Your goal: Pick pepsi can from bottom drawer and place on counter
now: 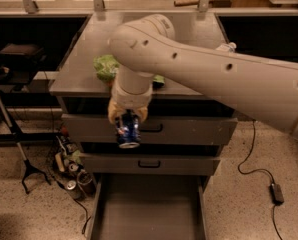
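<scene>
Observed pincer [128, 118] hanging in front of the cabinet, below the front edge of the tabletop [81, 71] and level with the top drawer front [199, 129]. Noted pincer pinching the pepsi can [128, 134] between two pale fingers [114, 115], one on each side of the can's upper part.

Logged can in the air, clear of every surface. In view it overlaps the top drawer front, just left of that drawer's black handle [150, 128]. Logged can slightly tilted, silver end [129, 144] lowest, blue body with white and red marks above it.

Found bottom drawer [149, 209] pulled out toward the camera, grey floor showing, well below the can. Noted middle drawer front [189, 165] between the top drawer and the open bottom one.

Traced thick beige arm [229, 79] from the right edge across the tabletop to a wrist [131, 91] pointing down over the front edge.

Noted green crumpled item [105, 66] on the tabletop, partly hidden behind the wrist; kind not clear. Noted clear bottle's cap end [226, 47] showing above the arm at tabletop right.

Recorded on the floor left of the cabinet a few dull cans [71, 184] and a black stand leg [26, 171]. Recorded on the right a black cable with adapter [276, 193].
</scene>
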Robot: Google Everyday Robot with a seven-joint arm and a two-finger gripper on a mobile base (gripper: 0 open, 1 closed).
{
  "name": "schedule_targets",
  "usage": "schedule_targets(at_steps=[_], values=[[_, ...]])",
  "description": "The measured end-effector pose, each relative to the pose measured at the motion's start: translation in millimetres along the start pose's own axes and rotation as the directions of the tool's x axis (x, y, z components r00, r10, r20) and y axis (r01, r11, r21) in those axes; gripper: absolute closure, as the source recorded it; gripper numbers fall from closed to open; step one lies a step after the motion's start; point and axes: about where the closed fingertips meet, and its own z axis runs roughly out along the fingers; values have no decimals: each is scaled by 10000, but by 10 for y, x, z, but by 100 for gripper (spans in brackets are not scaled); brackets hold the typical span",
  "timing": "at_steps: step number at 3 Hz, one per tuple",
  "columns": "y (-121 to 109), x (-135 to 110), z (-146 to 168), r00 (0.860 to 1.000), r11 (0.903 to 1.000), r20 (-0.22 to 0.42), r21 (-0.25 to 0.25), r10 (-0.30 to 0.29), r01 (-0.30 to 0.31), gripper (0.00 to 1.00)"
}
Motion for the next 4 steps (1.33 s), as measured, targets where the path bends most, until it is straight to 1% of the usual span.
schedule_targets(at_steps=[1,2,3,4], values=[[-295,158,-121,9972,9966,-348,469,-664,680,100],[-597,304,-247,9895,9870,-634,870,-1300,1352,100],[-830,407,-463,9773,9743,-1112,1165,-1801,1927,100],[-1035,473,-710,9614,9616,-1714,1341,-2154,2393,100]])
